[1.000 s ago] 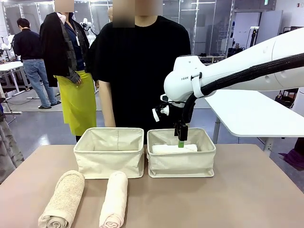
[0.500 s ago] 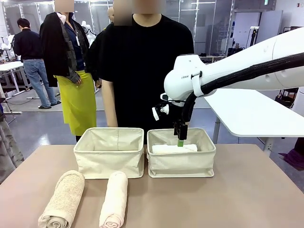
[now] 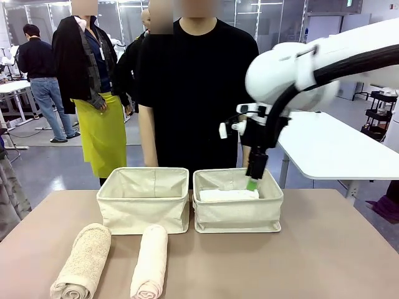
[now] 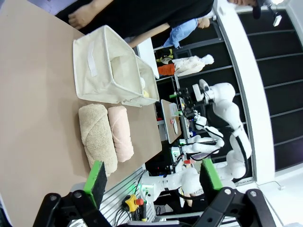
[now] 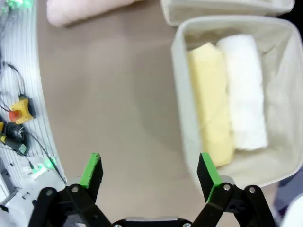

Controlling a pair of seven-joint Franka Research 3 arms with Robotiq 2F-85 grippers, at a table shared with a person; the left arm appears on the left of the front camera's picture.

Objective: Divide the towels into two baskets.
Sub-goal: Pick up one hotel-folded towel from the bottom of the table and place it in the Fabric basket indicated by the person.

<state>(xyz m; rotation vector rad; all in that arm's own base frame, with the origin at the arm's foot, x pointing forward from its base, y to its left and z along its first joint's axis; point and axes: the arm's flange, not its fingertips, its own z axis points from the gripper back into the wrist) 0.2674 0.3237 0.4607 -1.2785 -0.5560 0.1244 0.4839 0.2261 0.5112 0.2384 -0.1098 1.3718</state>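
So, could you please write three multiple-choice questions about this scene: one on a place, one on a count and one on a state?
1. Where is the yellow towel?
A. on the table
B. in the right gripper
C. in the right basket, beside the white towel

2. How many towels lie on the table?
A. two
B. one
C. three

3. What is the state of the right gripper?
A. shut on a towel
B. open and empty
C. shut and empty

Answers:
1 C: the right wrist view shows it side by side with the white towel in that basket.
2 A: the tan towel and the cream towel lie there.
3 B: its jaws stand wide apart with nothing between them.
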